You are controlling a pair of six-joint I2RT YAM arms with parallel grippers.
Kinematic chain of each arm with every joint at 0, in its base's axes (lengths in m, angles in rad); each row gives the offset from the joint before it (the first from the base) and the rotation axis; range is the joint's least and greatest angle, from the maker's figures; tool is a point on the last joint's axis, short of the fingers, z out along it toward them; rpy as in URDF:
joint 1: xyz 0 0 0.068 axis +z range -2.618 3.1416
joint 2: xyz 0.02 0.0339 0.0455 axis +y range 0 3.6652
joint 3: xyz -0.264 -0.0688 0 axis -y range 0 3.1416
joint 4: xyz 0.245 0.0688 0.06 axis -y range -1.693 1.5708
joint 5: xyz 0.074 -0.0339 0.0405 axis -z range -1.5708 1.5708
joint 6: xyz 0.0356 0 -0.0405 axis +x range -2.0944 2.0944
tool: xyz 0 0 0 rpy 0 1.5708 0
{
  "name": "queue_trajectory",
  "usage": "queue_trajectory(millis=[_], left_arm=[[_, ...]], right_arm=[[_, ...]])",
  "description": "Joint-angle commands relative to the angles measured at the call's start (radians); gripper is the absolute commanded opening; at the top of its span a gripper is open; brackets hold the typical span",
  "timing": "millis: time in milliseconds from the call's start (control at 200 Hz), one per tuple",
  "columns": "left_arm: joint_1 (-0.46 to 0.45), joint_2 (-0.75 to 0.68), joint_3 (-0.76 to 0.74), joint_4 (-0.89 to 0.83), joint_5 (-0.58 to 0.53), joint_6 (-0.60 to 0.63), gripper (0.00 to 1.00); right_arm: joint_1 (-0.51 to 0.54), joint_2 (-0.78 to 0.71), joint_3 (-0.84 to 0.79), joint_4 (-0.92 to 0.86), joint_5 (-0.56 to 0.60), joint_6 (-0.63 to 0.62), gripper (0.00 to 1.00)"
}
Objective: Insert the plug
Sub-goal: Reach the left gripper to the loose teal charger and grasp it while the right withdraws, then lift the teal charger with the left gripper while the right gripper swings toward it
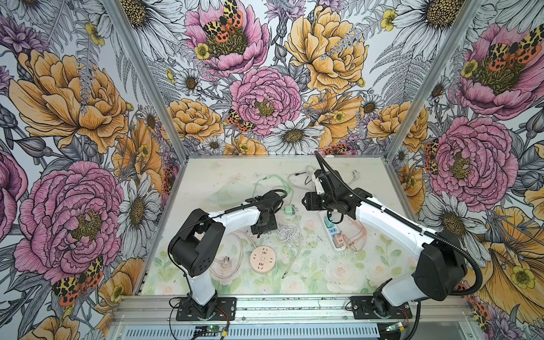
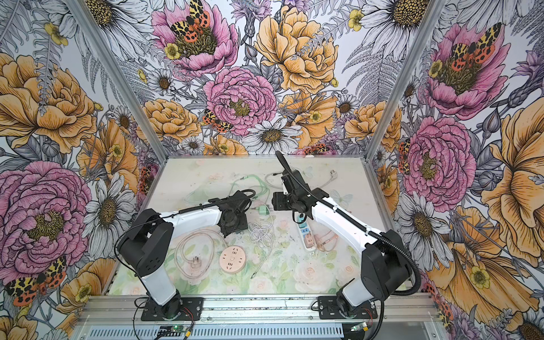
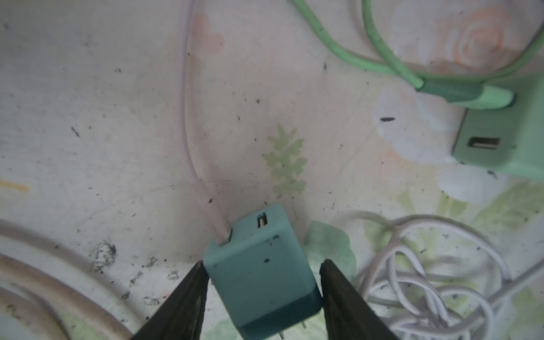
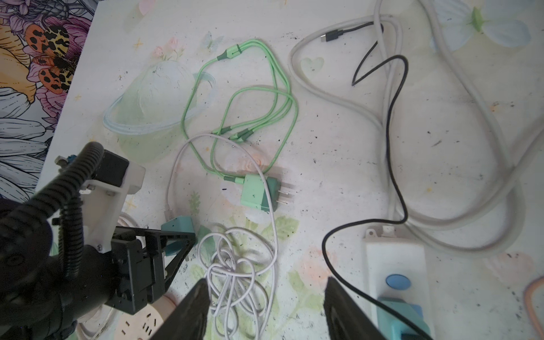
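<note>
Pickup is under way, insertion not begun. The left gripper has the teal charger plug btwn its jaws, which are still closing on both flanks. Prongs show at its dark end; can't tell if it's off the tabletop. In both top views it sits well left of the white power strip, w/ the white cable coil in between. The right gripper hangs over that coil, just left of the strip, jaws wide, holding nothing. The strip already carries a blue plug and a pink plug; can't tell if a slot's free. The round pink socket hub, also left of the strip, looks unoccupied. Left to do: finish pickup, carry, align prongs, push home.
</note>
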Motion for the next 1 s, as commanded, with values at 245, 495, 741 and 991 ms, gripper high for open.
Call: queue_trajectory(millis=[245, 495, 741, 991], left_arm=[[-0.011, 0.006, -0.037, 0.023, 0.047, 0.110, 0.39], [0.013, -0.134, -0.046, 0.028, 0.057, 0.342, 0.37], [0.020, -0.274, -0.029, 0.041, 0.041, 0.562, 0.35], [0.100, -0.418, 0.015, 0.018, -0.002, 0.570, 0.34]], right_arm=[[-0.017, -0.007, 0.011, 0.030, -0.022, -0.023, 0.64], [-0.073, -0.025, -0.005, 0.072, -0.179, -0.013, 0.64], [-0.072, -0.036, -0.046, 0.182, -0.362, 0.040, 0.63], [-0.072, -0.107, -0.068, 0.183, -0.335, 0.036, 0.62]])
